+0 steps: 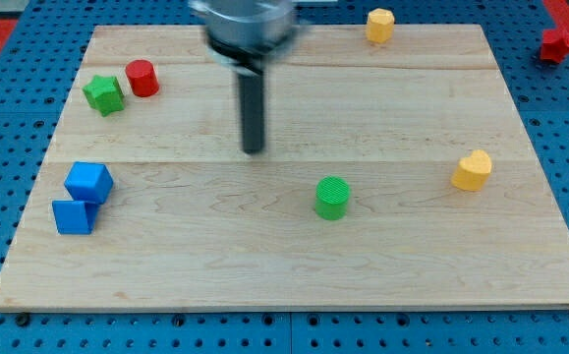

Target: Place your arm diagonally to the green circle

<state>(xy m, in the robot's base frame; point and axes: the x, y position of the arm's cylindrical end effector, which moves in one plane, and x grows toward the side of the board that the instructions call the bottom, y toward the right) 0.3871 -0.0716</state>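
The green circle (332, 197) is a short green cylinder standing a little right of the board's middle. My tip (254, 149) rests on the wooden board (284, 285) up and to the left of the green circle, apart from it by about two blocks' width. The rod rises from the tip to the arm's blurred dark head at the view's top.
A green star block (103, 94) and a red cylinder (142, 78) sit at the upper left. Two blue blocks (88, 182) (73, 216) touch at the left. A yellow hexagon (379, 25) is at the top, a yellow heart (472, 170) at the right. A red block (557, 43) lies off the board.
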